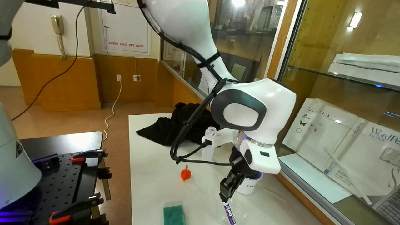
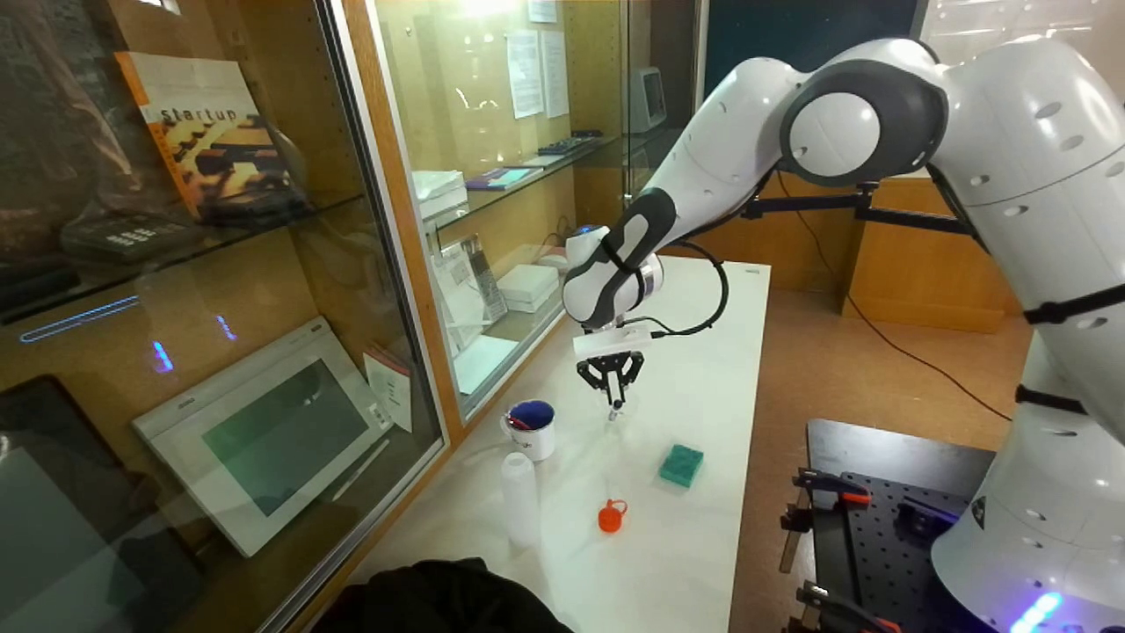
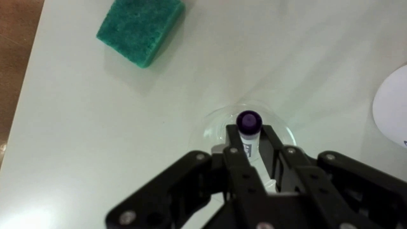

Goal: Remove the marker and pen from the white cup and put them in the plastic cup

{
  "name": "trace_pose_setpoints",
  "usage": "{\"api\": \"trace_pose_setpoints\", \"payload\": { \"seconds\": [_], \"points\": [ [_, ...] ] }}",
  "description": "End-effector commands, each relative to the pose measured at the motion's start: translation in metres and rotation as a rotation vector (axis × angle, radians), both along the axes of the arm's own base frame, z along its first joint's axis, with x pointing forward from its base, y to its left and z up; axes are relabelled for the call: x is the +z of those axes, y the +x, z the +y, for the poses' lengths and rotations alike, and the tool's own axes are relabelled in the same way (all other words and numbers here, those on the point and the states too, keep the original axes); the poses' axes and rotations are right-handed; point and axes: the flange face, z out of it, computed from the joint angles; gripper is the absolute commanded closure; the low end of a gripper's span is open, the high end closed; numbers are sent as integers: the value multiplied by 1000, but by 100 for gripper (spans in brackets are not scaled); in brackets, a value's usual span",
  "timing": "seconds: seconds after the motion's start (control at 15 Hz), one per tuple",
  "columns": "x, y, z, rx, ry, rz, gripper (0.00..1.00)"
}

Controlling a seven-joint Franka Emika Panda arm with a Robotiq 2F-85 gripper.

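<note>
My gripper (image 1: pixel 225 200) is shut on the marker (image 1: pixel 230 214), which points down with its whitish part between the fingertips. In the wrist view, the marker (image 3: pixel 249 122) shows its purple end between the fingers, over the clear plastic cup (image 3: pixel 290 135). The plastic cup is faint in both exterior views, so I cannot tell how far the marker's lower end is inside it. The white cup (image 2: pixel 538 444) stands upright beside the gripper, with the red pen (image 2: pixel 518 424) leaning inside. The white cup is partly behind the gripper in an exterior view (image 1: pixel 248 186), where the pen is hidden.
A green sponge (image 2: pixel 681 465) lies near the table's front edge. A red cap (image 2: pixel 610 517) and a tall whitish bottle (image 2: pixel 520 501) stand beyond the white cup. A black cloth (image 1: pixel 162 129) lies at one end. A glass cabinet (image 2: pixel 413 290) borders the table's back.
</note>
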Motion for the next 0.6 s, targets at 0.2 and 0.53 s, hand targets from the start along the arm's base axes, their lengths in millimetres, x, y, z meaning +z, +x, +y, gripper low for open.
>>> {"api": "trace_pose_setpoints", "payload": {
  "seconds": [0.2, 0.53],
  "points": [
    [2, 6, 6, -21, -4, -23, 22],
    [22, 3, 11, -3, 13, -44, 0]
  ]
}}
